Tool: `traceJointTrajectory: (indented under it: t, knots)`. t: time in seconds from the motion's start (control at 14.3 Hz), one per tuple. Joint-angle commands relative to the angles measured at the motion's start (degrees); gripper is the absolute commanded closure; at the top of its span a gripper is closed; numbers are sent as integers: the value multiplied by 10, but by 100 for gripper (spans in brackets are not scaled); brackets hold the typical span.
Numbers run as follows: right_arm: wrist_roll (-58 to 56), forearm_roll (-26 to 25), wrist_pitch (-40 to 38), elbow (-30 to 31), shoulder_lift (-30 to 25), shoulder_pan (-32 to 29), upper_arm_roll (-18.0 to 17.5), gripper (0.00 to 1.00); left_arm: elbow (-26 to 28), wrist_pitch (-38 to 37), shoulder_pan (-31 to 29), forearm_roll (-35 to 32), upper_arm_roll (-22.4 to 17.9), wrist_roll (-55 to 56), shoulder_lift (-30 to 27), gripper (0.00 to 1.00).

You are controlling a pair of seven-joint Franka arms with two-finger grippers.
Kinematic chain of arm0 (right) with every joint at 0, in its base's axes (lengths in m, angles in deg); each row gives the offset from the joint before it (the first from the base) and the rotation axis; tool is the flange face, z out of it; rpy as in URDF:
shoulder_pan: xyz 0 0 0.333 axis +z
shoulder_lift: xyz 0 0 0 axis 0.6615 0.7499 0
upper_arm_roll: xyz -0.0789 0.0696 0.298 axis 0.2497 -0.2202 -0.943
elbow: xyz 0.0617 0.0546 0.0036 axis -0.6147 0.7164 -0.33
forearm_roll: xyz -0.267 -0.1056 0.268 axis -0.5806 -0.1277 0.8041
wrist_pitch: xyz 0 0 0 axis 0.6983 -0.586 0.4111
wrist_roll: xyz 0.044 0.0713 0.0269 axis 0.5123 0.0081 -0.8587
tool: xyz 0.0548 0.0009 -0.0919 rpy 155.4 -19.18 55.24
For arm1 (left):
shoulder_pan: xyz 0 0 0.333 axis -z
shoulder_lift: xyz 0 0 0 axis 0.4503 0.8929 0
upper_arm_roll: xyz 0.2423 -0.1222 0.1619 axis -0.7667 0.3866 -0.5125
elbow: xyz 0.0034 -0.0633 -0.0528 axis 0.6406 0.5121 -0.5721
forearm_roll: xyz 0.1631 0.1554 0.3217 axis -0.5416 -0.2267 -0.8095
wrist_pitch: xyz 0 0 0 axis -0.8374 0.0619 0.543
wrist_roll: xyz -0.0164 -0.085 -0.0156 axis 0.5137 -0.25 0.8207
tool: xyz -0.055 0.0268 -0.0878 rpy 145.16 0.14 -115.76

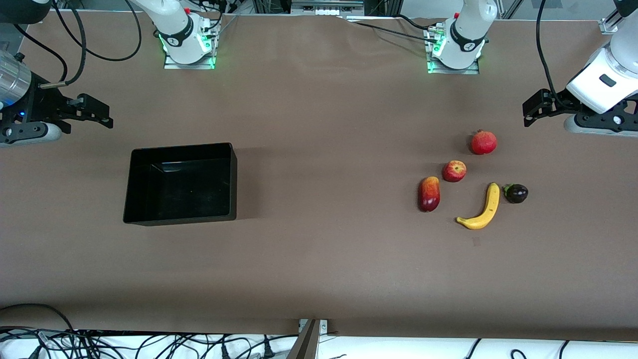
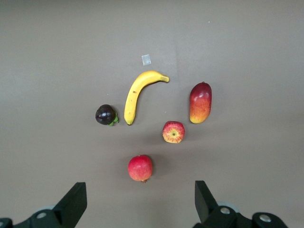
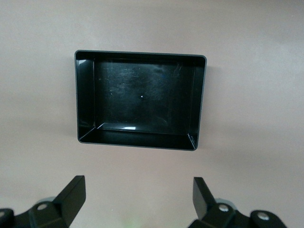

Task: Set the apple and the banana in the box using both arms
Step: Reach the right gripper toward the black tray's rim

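Observation:
The apple [image 1: 454, 171], red with yellowish patches, lies on the brown table among other fruit at the left arm's end. The yellow banana [image 1: 482, 208] lies nearer the front camera than the apple. The black box [image 1: 179, 187] stands empty toward the right arm's end. My left gripper [image 1: 536, 109] hangs open and empty over bare table beside the fruit. Its wrist view shows its own gripper [image 2: 140, 192], the apple [image 2: 174, 132] and the banana [image 2: 137, 92]. My right gripper [image 1: 94, 112] hangs open and empty over bare table beside the box. It appears in its wrist view [image 3: 137, 190] with the box [image 3: 140, 99].
A red pomegranate [image 1: 483, 142] lies farther from the front camera than the apple. A red-orange mango [image 1: 429, 194] and a dark purple fruit [image 1: 516, 193] flank the banana. A small pale mark [image 1: 476, 241] is on the table. Cables [image 1: 149, 344] hang along the table's front edge.

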Motion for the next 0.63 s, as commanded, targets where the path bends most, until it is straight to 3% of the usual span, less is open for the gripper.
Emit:
traceJointTrajectory:
  t: [0.0,0.56]
  knots:
    - [2,-11,-10,-6,-3,5,-2,0,-21,-17,0,3,1,-3,6,0]
    - [-5,-57,9,11,14,4,2,0,-22,-21,2,3,1,-2,6,0]
